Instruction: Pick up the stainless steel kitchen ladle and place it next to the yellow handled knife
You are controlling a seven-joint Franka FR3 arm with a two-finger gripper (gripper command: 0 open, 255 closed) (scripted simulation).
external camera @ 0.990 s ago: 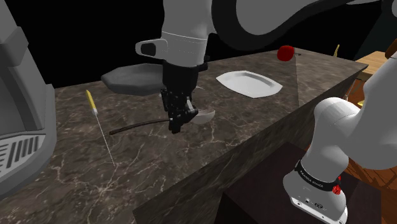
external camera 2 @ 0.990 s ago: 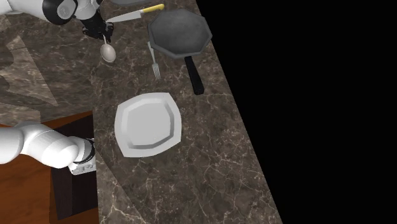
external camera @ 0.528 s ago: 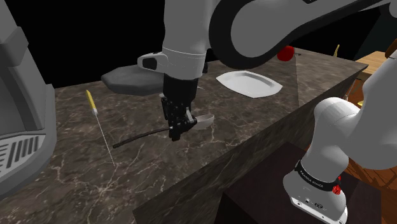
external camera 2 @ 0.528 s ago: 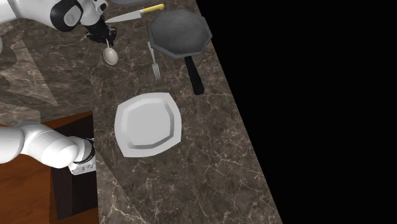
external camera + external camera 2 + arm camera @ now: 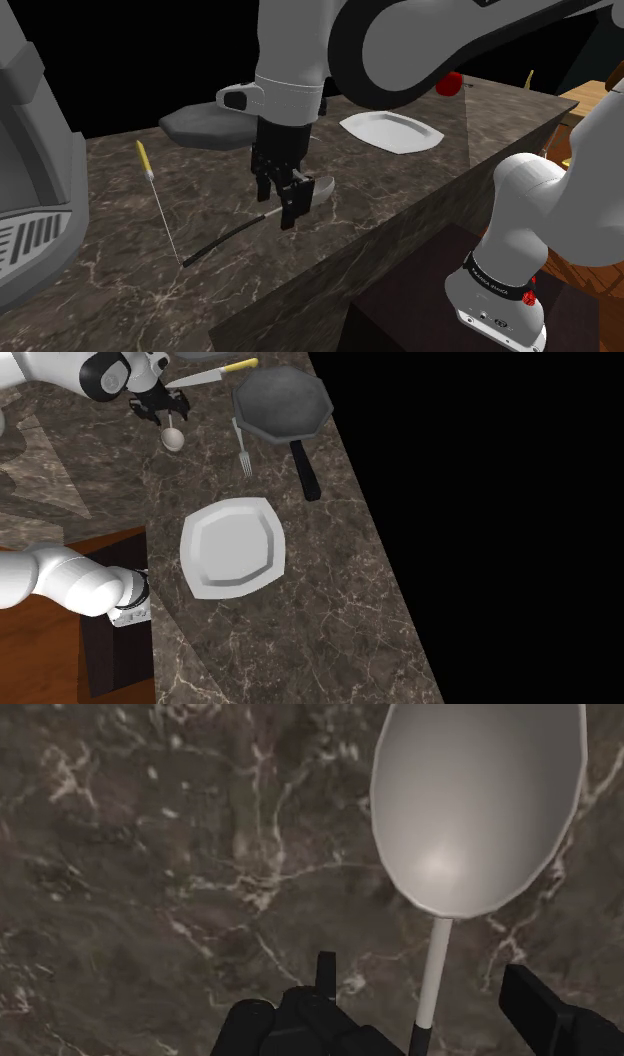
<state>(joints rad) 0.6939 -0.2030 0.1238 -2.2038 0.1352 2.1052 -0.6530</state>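
The ladle has a pale metal bowl [image 5: 321, 188] [image 5: 172, 439] [image 5: 478, 804] and a thin dark handle [image 5: 225, 238]. It lies slanted on the dark marble counter [image 5: 120, 290], and its handle end reaches the tip of the knife's blade. The knife has a yellow handle [image 5: 143, 157] [image 5: 240, 365] and a long thin blade [image 5: 165, 220]. My gripper [image 5: 283, 196] [image 5: 155, 412] [image 5: 420, 1026] is open and low over the ladle's neck. The thin neck [image 5: 434, 974] passes between the fingers [image 5: 555, 1014] without touching them.
A grey pan [image 5: 205, 124] [image 5: 283, 402] stands behind the gripper, with a fork [image 5: 242, 452] beside it. A white plate [image 5: 392, 130] [image 5: 233, 545] and a red apple [image 5: 448, 82] lie further along. A grey appliance [image 5: 30, 180] stands at the shoulder view's left. The counter's front edge [image 5: 330, 270] is close.
The fingers have opened and let go of the ladle. Its handle end has swung down to the counter, closer to the knife's blade tip.
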